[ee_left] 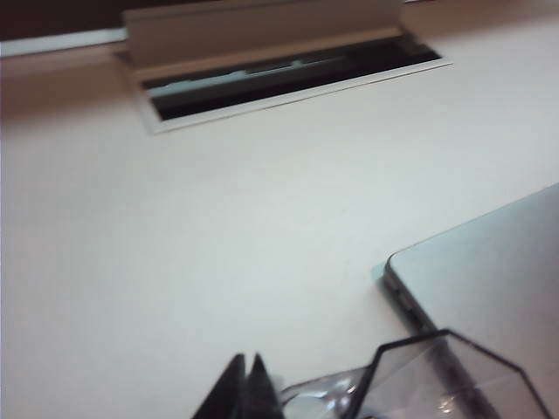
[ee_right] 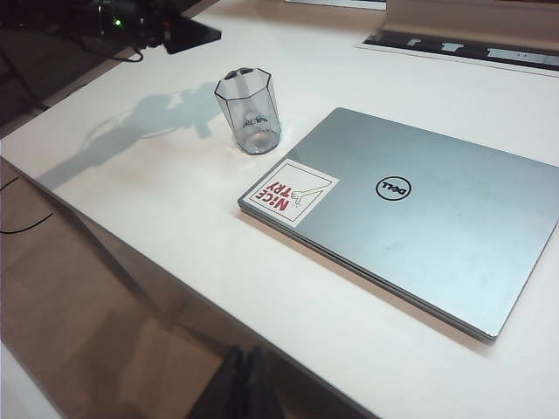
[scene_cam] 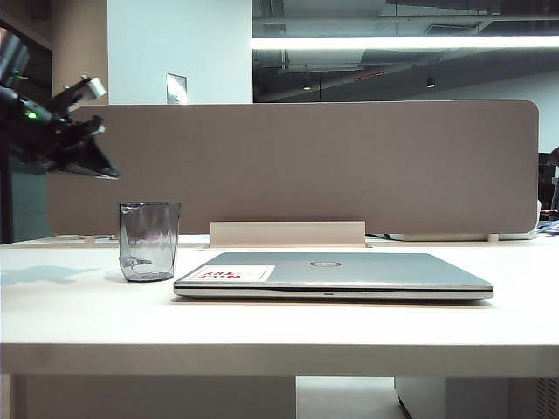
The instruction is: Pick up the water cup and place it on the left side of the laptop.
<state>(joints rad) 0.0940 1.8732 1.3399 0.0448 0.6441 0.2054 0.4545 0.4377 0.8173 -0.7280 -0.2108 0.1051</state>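
Cup (scene_cam: 149, 241) standing at laptop's (scene_cam: 336, 271) nine o'clock: light, rigid, slippery; grasp at rim. Left gripper (scene_cam: 92, 166) hanging at cup's eleven o'clock, right gripper (ee_right: 247, 384) idling; both closed, empty.

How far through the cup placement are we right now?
Placement looks done: the transparent smoky grey faceted plastic cup stands upright on the white table, just off the left edge of the closed silver-grey laptop. In hand: nothing. The left gripper hangs shut above the cup; the right gripper is shut, away. Left: lowering toward the cup.
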